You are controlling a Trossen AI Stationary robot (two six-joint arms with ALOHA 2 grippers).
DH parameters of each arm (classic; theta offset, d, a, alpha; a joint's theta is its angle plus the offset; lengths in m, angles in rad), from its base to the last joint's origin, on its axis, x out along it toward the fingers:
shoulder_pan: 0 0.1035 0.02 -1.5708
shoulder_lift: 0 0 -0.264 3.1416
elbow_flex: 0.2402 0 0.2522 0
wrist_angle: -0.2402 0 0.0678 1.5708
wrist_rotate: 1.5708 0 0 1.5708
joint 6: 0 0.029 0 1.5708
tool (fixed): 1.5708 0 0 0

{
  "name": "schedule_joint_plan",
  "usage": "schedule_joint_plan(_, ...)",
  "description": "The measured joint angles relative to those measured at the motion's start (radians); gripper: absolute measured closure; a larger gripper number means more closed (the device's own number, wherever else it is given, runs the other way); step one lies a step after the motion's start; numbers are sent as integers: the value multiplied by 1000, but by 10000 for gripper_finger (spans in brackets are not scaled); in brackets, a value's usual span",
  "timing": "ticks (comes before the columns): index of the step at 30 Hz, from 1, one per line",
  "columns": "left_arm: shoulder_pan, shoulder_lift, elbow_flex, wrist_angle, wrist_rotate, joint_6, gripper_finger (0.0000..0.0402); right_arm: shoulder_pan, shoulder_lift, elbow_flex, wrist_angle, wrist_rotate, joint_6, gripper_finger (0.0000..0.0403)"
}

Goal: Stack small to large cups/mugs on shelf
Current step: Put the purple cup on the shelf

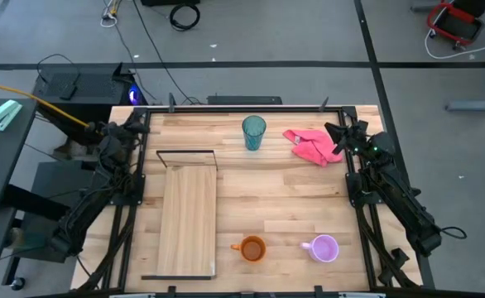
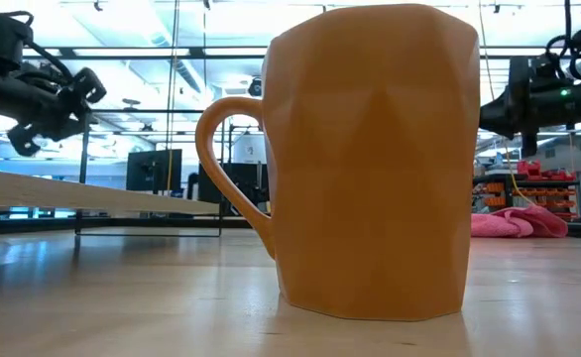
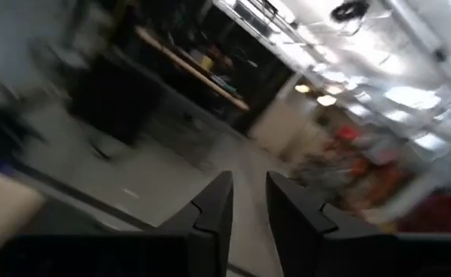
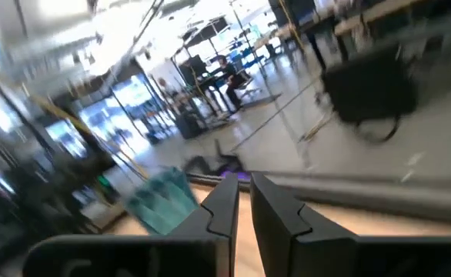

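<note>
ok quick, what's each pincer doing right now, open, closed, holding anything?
Left pincer: open a little, holding nothing, up at the table's far left corner.
Right pincer: fingers nearly together, holding nothing, up at the far right corner.

A crumpled pink cloth point(image 1: 313, 146) lies near the slatted wooden tabletop's point(image 1: 284, 199) far right corner.

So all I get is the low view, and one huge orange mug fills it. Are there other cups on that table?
Observer: Yes, a lilac mug stands beside the orange mug, toward the right arm's side.
Operator: Any more?
Observer: A teal tumbler stands upright near the far edge, a little apart from the pink cloth.
Operator: Anything on the shelf yet?
Observer: No, the shelf bears no cup.
</note>
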Motion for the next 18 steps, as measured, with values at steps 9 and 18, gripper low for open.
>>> schedule_joint_plan(9, -3, 0, 0, 105, 547, -158, 318, 0, 0, 1, 2, 4, 524, 360)
schedule_joint_plan(18, -36, 0, 38, 446, 739, -250, 311, 0, 0, 95, 4, -49, 573, 360)
